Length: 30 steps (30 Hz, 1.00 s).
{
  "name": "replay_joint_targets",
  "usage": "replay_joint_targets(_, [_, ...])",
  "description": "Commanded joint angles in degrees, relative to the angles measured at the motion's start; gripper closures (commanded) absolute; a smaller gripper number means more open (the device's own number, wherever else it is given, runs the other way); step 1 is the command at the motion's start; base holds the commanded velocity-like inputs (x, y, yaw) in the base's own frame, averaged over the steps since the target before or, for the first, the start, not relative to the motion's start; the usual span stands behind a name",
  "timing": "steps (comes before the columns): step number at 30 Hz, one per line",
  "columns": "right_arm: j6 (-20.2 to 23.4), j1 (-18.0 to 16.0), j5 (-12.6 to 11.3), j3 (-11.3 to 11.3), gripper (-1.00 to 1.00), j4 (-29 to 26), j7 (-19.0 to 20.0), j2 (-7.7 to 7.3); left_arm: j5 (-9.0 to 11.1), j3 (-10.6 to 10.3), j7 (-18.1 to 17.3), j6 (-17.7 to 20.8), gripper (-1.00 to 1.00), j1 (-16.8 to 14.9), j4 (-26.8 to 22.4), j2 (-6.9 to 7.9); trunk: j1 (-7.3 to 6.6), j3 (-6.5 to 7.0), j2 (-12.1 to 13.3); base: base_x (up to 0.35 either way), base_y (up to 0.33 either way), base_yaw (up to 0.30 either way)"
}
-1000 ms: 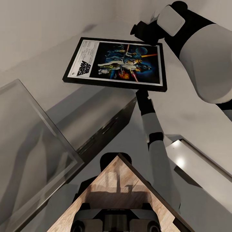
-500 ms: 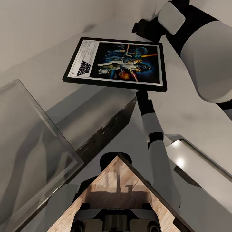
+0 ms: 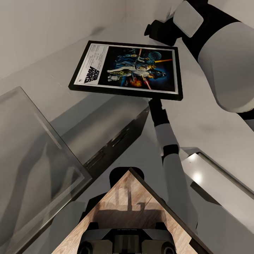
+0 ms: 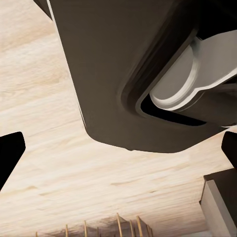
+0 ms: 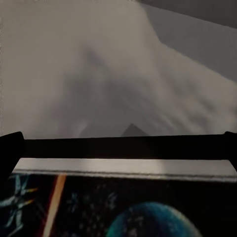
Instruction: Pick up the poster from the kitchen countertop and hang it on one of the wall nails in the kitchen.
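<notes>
The black-framed Star Wars poster (image 3: 127,68) lies flat on the light grey countertop (image 3: 95,120), title strip to the left. No nail shows. My right gripper (image 3: 161,33) is at the poster's far right corner. In the right wrist view the frame's edge (image 5: 123,147) runs across between the two fingertips of the right gripper (image 5: 118,148), which stand wide apart, open. My left gripper (image 4: 118,148) is open too, over wooden floor (image 4: 74,173) and a dark part of my body.
A glass panel (image 3: 31,148) stands at the left. Dark cabinet fronts (image 3: 120,135) sit under the countertop. A slim white arm section (image 3: 169,141) runs up beneath the poster. A glossy white surface (image 3: 218,183) lies at the right, and pale walls stand behind.
My right wrist has shifted slightly up and back from the poster's corner. The poster itself has not moved.
</notes>
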Motion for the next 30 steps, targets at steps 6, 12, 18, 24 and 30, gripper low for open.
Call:
replay_joint_targets(6, [0.2,0.0,-0.6,0.0,-1.0,-0.1,-0.4,0.05,0.2,0.1,-0.2,0.0,-1.0,0.0,-0.1,0.0,0.01,-0.17,0.0,0.0,0.0,0.0])
replay_joint_targets(12, [0.2,0.0,-0.5,-0.1,-1.0,-2.5,-0.5,0.06,0.2,0.1,-0.3,0.0,-1.0,0.0,-0.1,0.0,0.01,-0.51,0.0,0.0,0.0,0.0])
replay_joint_targets(18, [0.2,0.0,-0.5,-0.1,-1.0,-3.9,-0.5,0.08,0.2,0.1,-0.3,0.0,-1.0,0.0,-0.1,0.0,0.01,-0.62,0.0,0.0,0.0,0.0])
replay_joint_targets(24, [0.2,0.0,-0.6,-0.1,-1.0,-4.1,-0.5,0.05,0.2,0.1,-0.3,0.0,-1.0,0.0,-0.1,0.0,0.01,-0.63,0.0,0.0,0.0,0.0])
replay_joint_targets(30, [0.2,0.0,-0.6,-0.1,-1.0,-4.1,-0.4,0.08,0.2,0.1,-0.3,0.0,-1.0,0.0,-0.1,0.0,0.01,-0.66,0.0,0.0,0.0,0.0])
